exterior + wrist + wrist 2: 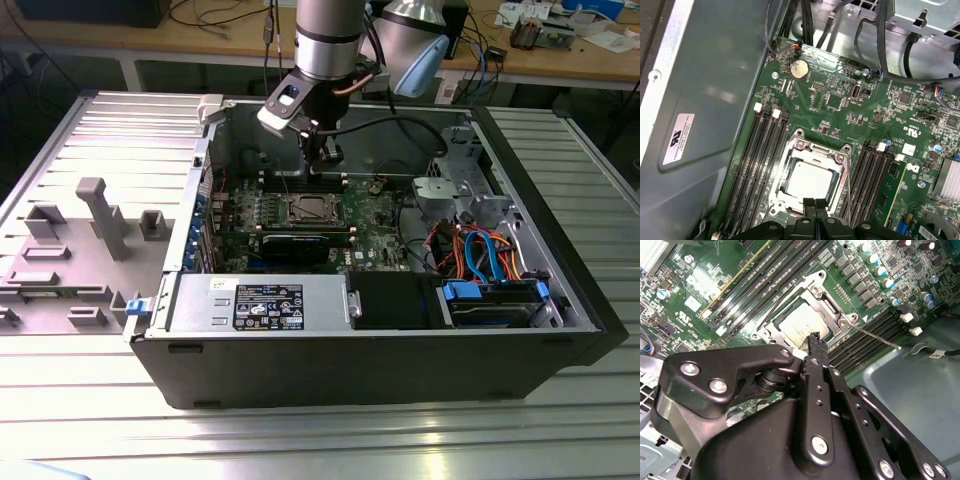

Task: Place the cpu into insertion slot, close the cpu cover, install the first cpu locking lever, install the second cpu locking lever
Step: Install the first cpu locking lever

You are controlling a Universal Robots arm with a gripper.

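Note:
The cpu [810, 182] lies flat in the insertion slot [311, 209] on the green motherboard, its dull silver top showing through the window of the cpu cover [811, 150]. The cover frame [829, 304] lies down around the chip. One thin wire locking lever [875, 335] sticks out from a socket corner across the memory slots. A second dark wire lever [771, 307] arcs up along the opposite side. My gripper [815, 204] is shut with nothing held. It hangs just above the socket's edge, also seen from outside [325, 165] over the board.
Long black memory slots [752, 165] flank the socket on both sides. The grey case wall [705, 100] rises close by. A black graphics card [295, 243], the power supply [260, 305], a drive cage [455, 195] and coloured cables [480, 250] crowd the case.

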